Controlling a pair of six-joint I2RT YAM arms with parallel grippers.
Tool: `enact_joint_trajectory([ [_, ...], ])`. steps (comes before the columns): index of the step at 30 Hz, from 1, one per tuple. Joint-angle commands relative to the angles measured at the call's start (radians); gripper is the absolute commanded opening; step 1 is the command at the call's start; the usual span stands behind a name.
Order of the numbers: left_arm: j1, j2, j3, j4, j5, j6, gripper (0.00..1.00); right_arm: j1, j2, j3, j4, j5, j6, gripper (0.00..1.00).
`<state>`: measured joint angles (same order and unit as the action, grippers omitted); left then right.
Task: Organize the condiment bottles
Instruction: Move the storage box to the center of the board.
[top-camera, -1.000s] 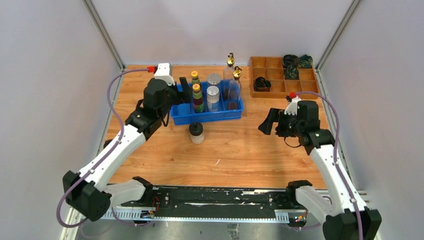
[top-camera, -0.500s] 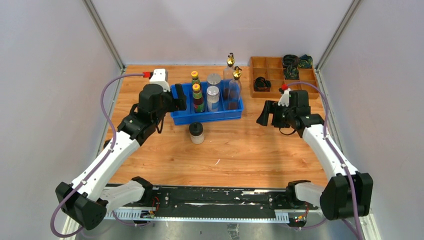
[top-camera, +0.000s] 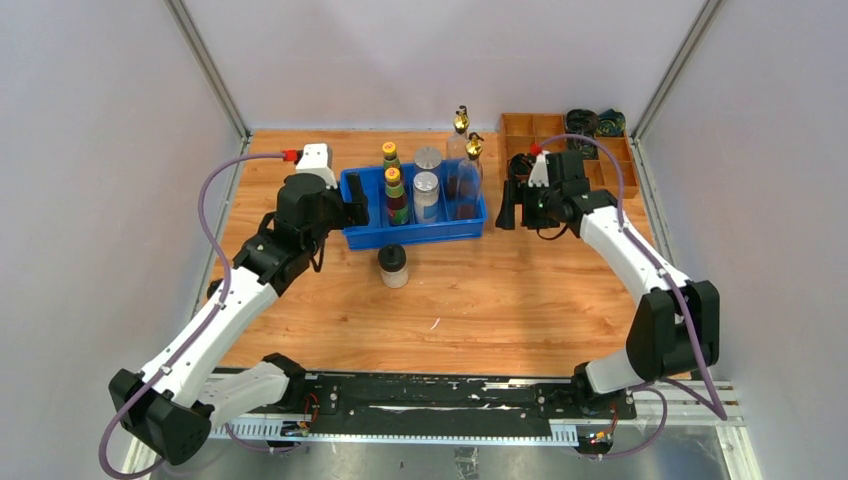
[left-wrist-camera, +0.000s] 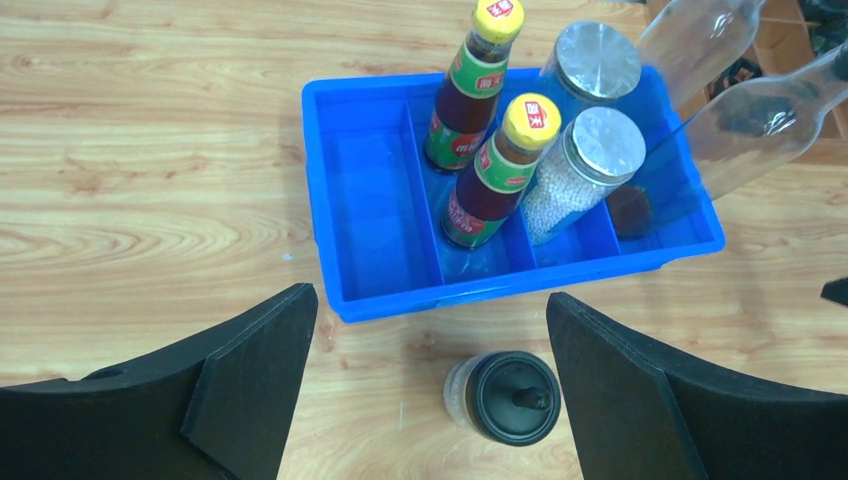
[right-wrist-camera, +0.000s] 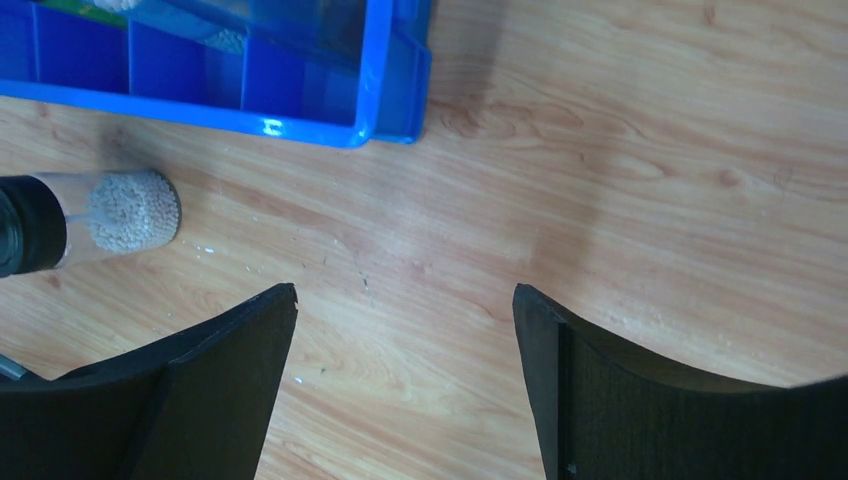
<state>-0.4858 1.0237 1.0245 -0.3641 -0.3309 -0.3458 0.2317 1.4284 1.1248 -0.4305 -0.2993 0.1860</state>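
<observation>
While both arms reach over the wooden table (top-camera: 500, 300), the left gripper (left-wrist-camera: 430, 305) hangs above the near-left side of the blue bin (left-wrist-camera: 312, 180), fingers spread wide and empty. Inside the bin, from left to right, stand 2 sauce bottles (left-wrist-camera: 485, 175), 2 silver-lidded shakers (left-wrist-camera: 585, 170) and 2 clear cruets (left-wrist-camera: 740, 130). 1 black-capped jar (left-wrist-camera: 510, 395) stands on the table just near of the bin. The right gripper (right-wrist-camera: 405, 295), likewise spread and empty, sits just right of the bin.
</observation>
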Motion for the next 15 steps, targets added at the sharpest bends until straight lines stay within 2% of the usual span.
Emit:
enact_joint_trajectory([
  [1,0.004,0.003,-0.022,0.0,-0.015,0.001,0.91,0.036,0.077,0.072,-0.016,0.026,-0.019,0.84],
  [8,0.005,0.017,-0.035,0.013,-0.017,0.002,0.91,0.091,0.227,0.163,0.043,0.058,0.004,0.79],
  [15,0.004,0.028,-0.027,0.014,-0.016,0.015,0.91,0.125,0.269,0.133,0.209,0.102,0.07,0.77],
])
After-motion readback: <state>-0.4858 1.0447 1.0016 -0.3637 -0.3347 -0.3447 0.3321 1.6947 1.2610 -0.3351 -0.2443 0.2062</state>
